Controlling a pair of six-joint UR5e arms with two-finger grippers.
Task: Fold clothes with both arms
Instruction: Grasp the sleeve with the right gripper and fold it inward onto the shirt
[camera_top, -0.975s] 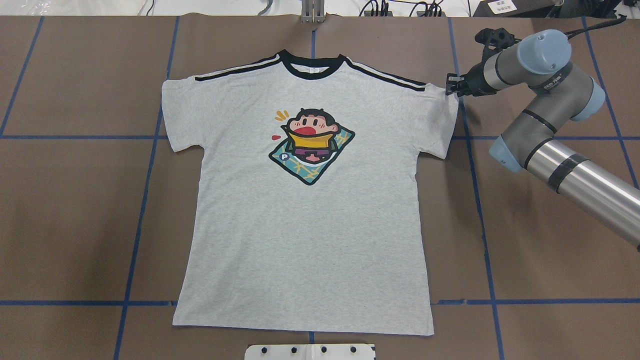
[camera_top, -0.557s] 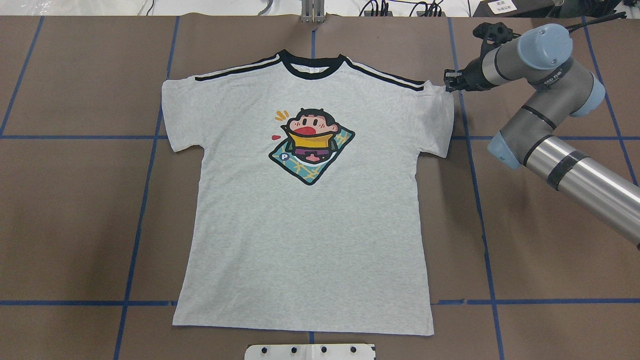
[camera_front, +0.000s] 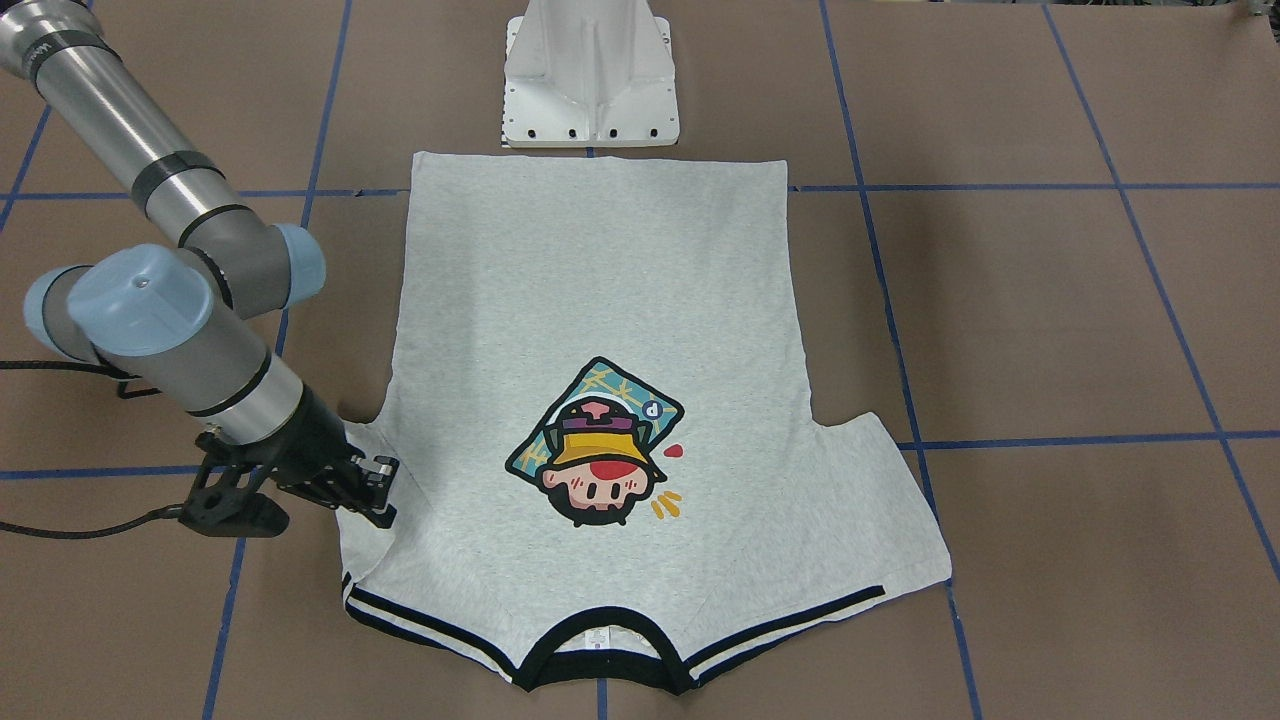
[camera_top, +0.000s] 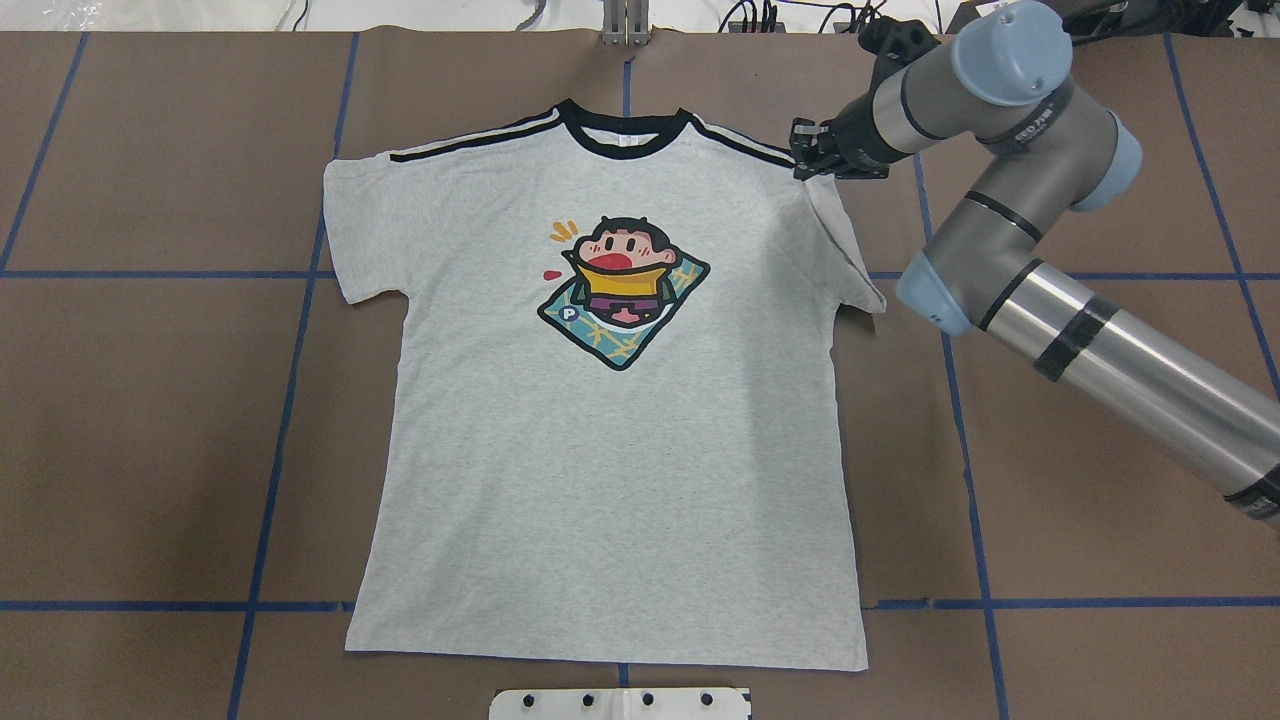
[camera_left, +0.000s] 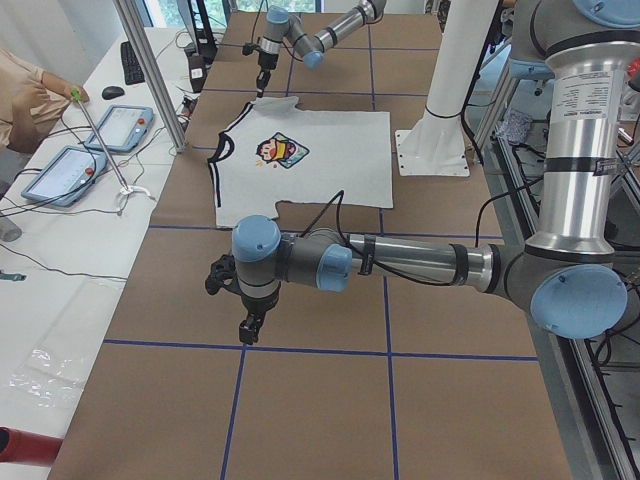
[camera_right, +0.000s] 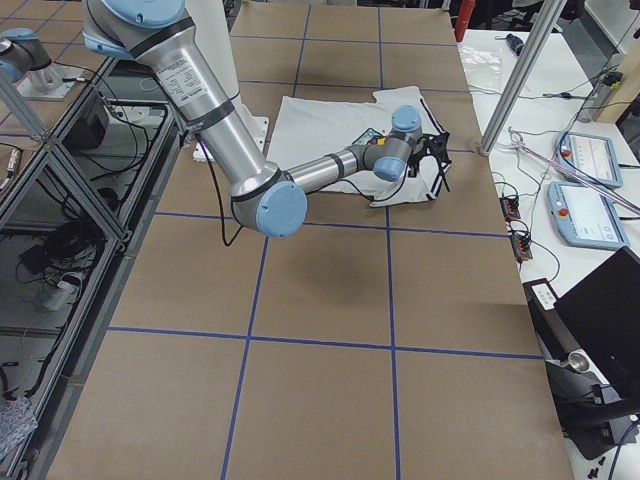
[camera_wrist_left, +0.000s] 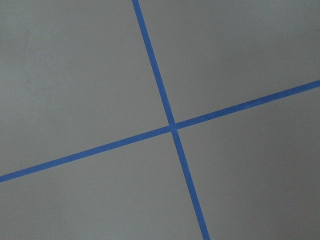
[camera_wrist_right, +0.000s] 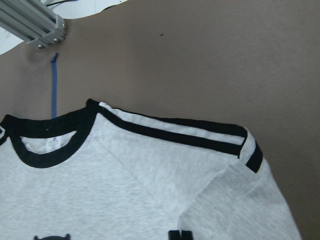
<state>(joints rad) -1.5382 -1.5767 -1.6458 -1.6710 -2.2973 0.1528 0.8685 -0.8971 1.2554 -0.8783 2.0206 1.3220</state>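
The grey T-shirt (camera_top: 620, 480) lies flat, print up, collar (camera_top: 622, 137) at the far side. My right gripper (camera_top: 803, 160) is shut on the outer corner of its right sleeve (camera_top: 848, 255), held up over the striped shoulder so the sleeve slants inward. The front-facing view shows the same gripper (camera_front: 383, 492) at the shirt (camera_front: 600, 290). In the right wrist view the closed fingertips (camera_wrist_right: 180, 234) pinch grey cloth (camera_wrist_right: 125, 185). My left gripper (camera_left: 248, 328) hangs above bare table away from the shirt; I cannot tell whether it is open or shut.
The white pedestal base (camera_front: 590, 80) stands by the shirt's hem. Blue tape lines (camera_wrist_left: 172, 125) cross the brown table. An aluminium post (camera_top: 625, 25) rises beyond the collar. A person's sleeve (camera_left: 25, 100) and control tablets (camera_left: 120, 125) are at the side bench.
My right gripper has moved left toward the collar with the sleeve corner in it. The sleeve has lifted off the table and swung inward. The rest of the shirt lies unchanged.
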